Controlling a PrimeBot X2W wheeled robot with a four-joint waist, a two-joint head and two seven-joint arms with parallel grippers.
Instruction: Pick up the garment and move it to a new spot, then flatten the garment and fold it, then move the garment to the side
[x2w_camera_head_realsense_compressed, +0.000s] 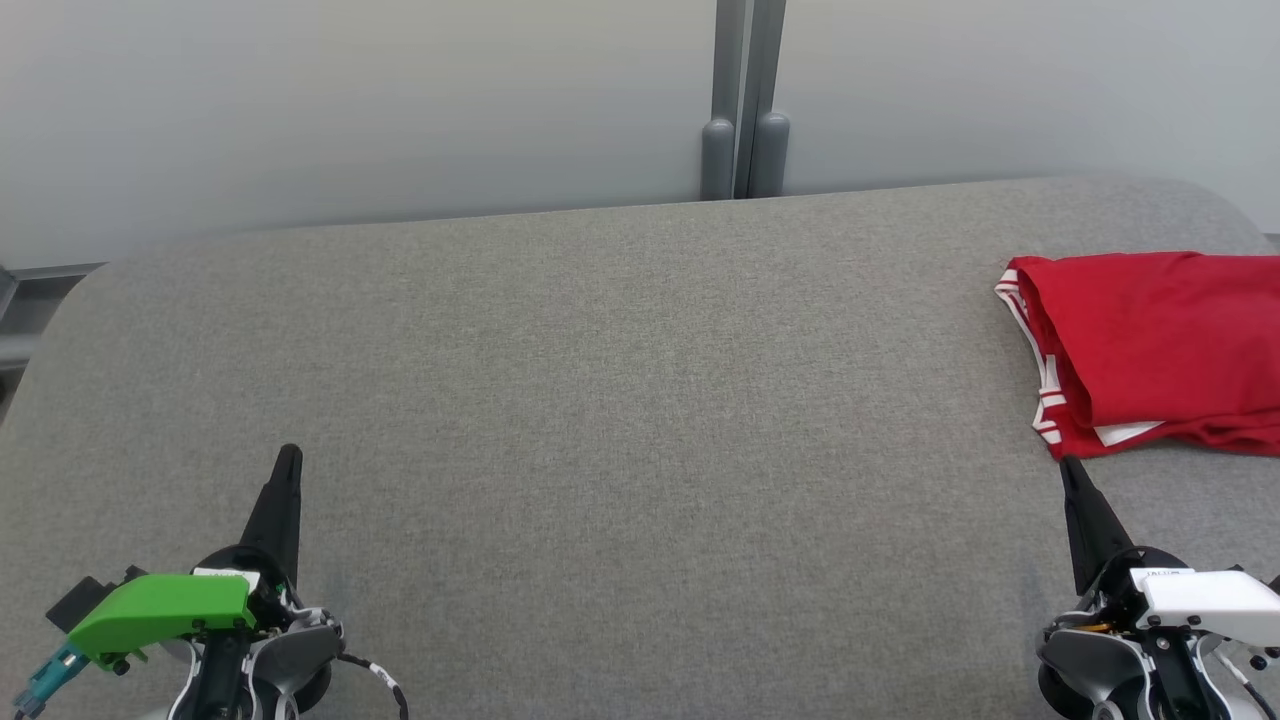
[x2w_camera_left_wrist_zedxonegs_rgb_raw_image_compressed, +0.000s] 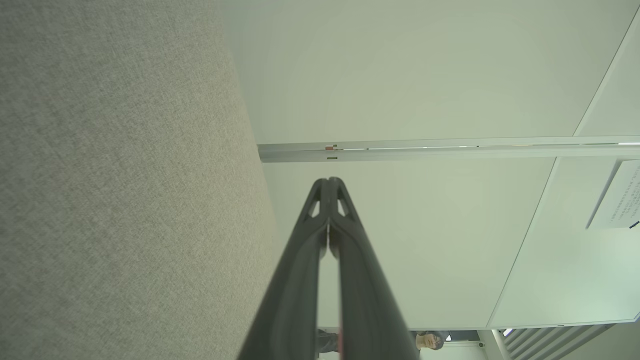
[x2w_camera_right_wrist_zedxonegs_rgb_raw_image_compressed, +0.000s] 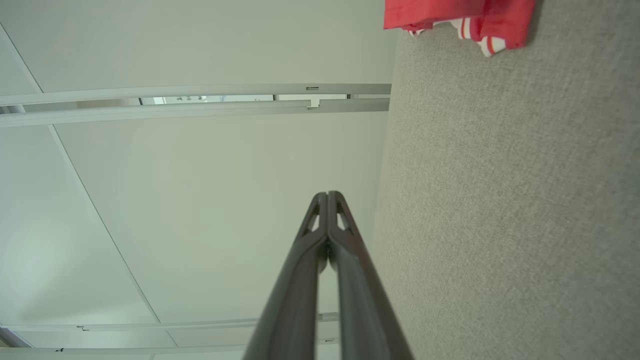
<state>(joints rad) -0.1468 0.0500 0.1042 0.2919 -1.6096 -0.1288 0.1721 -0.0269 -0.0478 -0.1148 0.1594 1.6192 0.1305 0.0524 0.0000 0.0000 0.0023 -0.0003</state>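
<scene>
The garment (x2w_camera_head_realsense_compressed: 1150, 350) is red with white-striped trim and lies folded at the far right of the grey table (x2w_camera_head_realsense_compressed: 620, 400), partly cut off by the picture's edge. In the right wrist view the garment (x2w_camera_right_wrist_zedxonegs_rgb_raw_image_compressed: 450, 15) shows at the top edge. My left gripper (x2w_camera_head_realsense_compressed: 288, 458) rests at the lower left, shut and holding nothing; its fingertips meet in the left wrist view (x2w_camera_left_wrist_zedxonegs_rgb_raw_image_compressed: 328, 181). My right gripper (x2w_camera_head_realsense_compressed: 1068, 466) sits at the lower right, shut and holding nothing, its tip just short of the garment's near edge. The right wrist view also has this gripper (x2w_camera_right_wrist_zedxonegs_rgb_raw_image_compressed: 327, 194) closed.
A pale wall with a grey vertical post (x2w_camera_head_realsense_compressed: 745, 100) stands behind the table's far edge. A person (x2w_camera_left_wrist_zedxonegs_rgb_raw_image_compressed: 430, 341) is seen small at the bottom of the left wrist view. The table's rounded corners lie at far left and far right.
</scene>
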